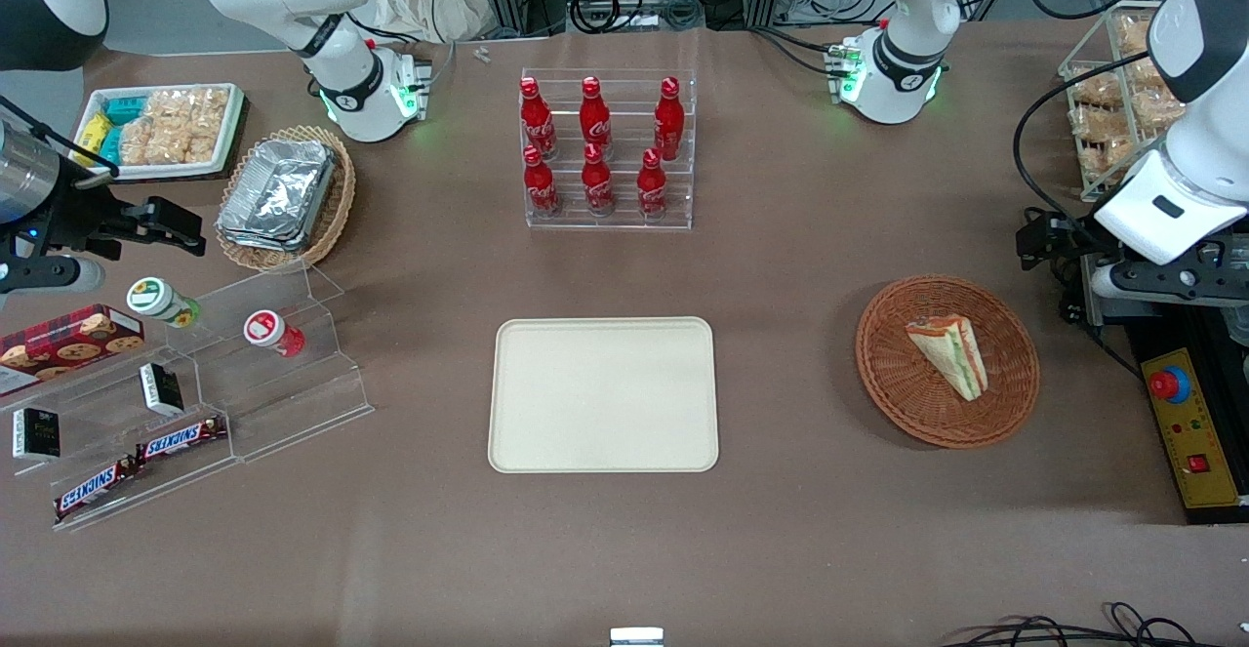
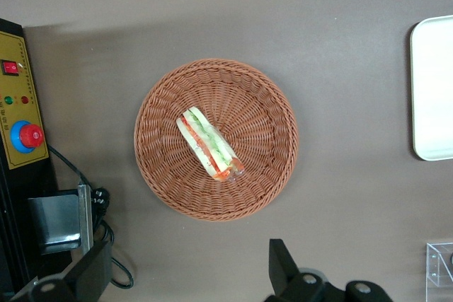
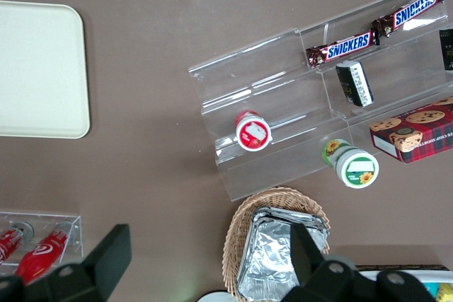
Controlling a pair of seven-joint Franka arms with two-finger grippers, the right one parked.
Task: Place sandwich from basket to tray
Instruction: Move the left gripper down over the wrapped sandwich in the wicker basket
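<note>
The sandwich [image 1: 948, 354], a pale wedge with green and red-orange stripes, lies in the round reddish-brown basket [image 1: 883, 374]. The cream tray [image 1: 602, 395] lies flat and bare, beside the basket toward the parked arm's end. My left gripper [image 1: 1042, 237] hangs open and empty above the table, just off the basket's rim toward the working arm's end and a little farther from the front camera. In the left wrist view the sandwich [image 2: 207, 143] sits mid-basket [image 2: 262, 104], the gripper [image 2: 187, 277] has its jaws wide apart short of the rim, and a tray edge [image 2: 433, 90] shows.
A black and yellow control box with a red button [image 1: 1186, 423] lies near the basket at the working arm's end, with cables. A wire rack of snacks [image 1: 1112, 91] stands farther back. A clear rack of red bottles [image 1: 607, 151] stands farther from the camera than the tray.
</note>
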